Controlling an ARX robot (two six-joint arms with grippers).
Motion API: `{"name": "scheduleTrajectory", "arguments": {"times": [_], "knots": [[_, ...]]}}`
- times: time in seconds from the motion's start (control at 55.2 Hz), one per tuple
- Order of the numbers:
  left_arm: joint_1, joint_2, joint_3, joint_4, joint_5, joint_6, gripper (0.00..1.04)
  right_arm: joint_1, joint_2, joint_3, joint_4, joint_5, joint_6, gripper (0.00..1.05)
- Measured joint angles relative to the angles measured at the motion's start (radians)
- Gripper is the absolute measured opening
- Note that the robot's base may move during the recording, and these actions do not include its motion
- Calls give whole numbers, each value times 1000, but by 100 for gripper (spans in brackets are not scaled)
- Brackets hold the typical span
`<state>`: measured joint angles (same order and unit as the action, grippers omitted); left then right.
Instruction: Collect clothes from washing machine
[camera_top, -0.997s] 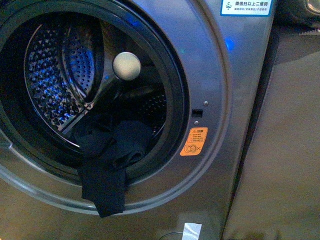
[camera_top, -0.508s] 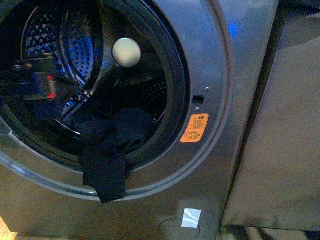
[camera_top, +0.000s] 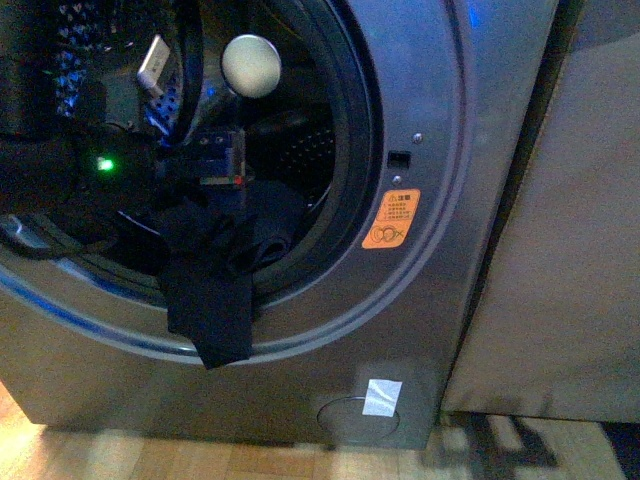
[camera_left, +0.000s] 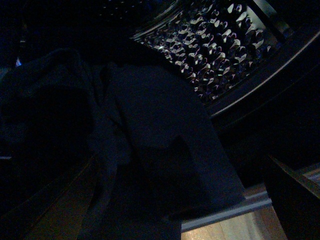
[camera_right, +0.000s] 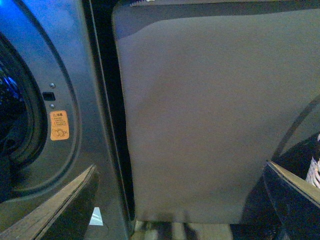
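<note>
Hanging limp, the clothes (camera_top: 208, 300) drape over the porthole lip of the washing machine (camera_top: 440, 290), strip dangling outside. The left gripper (camera_left: 180, 160) sits right over them, jaws apart, so this looks like the reach. Next it has to sink in and pinch fabric. The right gripper (camera_right: 181, 165) is off to the side, jaws apart too.

a plain grey-brown panel (camera_top: 560, 250) stands on a light wooden floor (camera_top: 150, 455), dimly lit.
</note>
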<state>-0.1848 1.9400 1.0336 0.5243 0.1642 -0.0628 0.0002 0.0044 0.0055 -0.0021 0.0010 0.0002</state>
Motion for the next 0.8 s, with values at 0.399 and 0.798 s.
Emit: {"name": "scheduleTrajectory", "arguments": {"times": [0.399,0.798], "knots": [[-41,220,330,-221,-16,21,98,0,0,0,0,0,0,97],[-41,351,479,-337,-94,188,98,0,0,0,0,0,0,97]]}}
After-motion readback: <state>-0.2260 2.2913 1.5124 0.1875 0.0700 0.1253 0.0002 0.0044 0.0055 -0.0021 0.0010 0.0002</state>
